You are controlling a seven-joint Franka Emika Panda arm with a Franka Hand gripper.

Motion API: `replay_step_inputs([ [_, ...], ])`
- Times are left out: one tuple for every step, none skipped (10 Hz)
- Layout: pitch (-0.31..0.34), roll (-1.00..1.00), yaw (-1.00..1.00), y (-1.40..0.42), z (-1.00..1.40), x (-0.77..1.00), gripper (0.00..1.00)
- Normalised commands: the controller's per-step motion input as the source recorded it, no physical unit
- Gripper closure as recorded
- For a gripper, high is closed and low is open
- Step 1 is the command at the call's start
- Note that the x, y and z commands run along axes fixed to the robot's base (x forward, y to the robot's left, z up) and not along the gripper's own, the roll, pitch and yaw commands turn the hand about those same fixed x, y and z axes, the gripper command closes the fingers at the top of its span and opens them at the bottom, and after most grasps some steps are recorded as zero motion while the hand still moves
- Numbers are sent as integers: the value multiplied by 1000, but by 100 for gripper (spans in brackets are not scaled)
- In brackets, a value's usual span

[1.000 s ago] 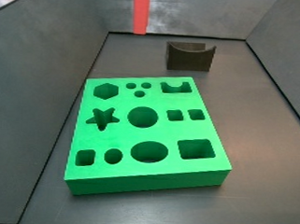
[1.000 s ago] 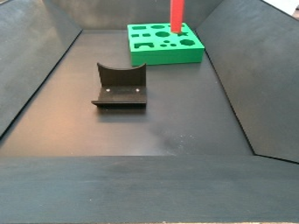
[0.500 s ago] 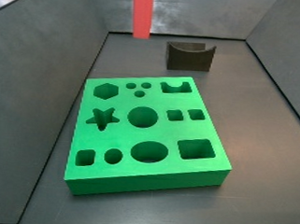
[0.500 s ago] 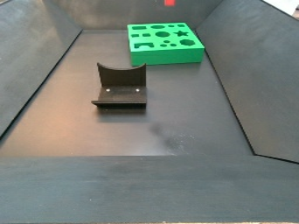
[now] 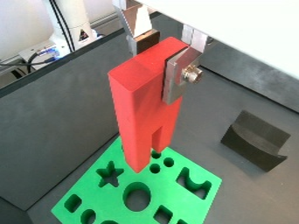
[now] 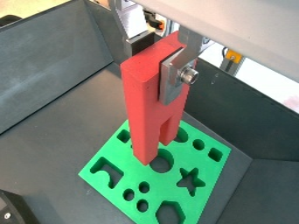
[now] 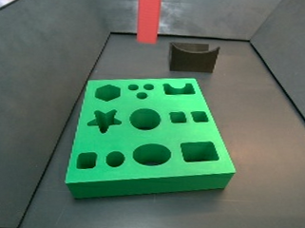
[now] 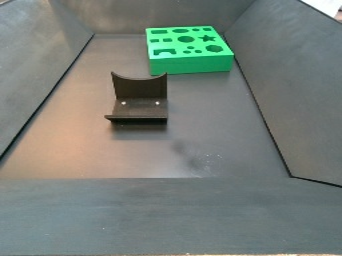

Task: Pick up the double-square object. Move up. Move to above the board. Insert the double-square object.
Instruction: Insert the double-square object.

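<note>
The double-square object (image 5: 142, 109) is a tall red-orange block with a slot at its lower end, and it hangs upright. My gripper (image 5: 156, 61) is shut on its top end, one silver finger (image 5: 179, 75) flat on its side. It is held high above the green board (image 5: 103, 194). Both also show in a wrist view: the gripper (image 6: 156, 63), the block (image 6: 149, 109) and the board (image 6: 117, 166). In a side view only the block's lower part (image 7: 148, 18) shows, behind the board (image 7: 148, 135). In a side view the board (image 8: 187, 47) lies far back, with block and gripper out of frame.
The dark fixture (image 7: 193, 57) stands behind the board, also seen in a side view (image 8: 136, 98) and in both wrist views (image 5: 258, 140) (image 6: 7, 213). Grey sloped walls (image 8: 40, 90) enclose the dark floor.
The block has risen out of the top of a side view where it stood over the board. In a side view it has shifted slightly right and reaches lower in the picture.
</note>
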Motion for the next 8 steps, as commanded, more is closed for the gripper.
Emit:
replay_step_inputs([
  [0, 0, 0, -140, 0, 177, 100],
  [0, 0, -103, -337, -94, 263, 100],
  [24, 143, -483, -363, -223, 337, 100],
  [0, 57, -760, -286, -240, 129, 100],
  [0, 0, -706, -309, -251, 269, 100],
  [0, 23, -737, -277, -329, 254, 100],
  [0, 0, -1000, -100, -246, 0, 100],
  [0, 0, -1000, -51, -260, 0, 100],
])
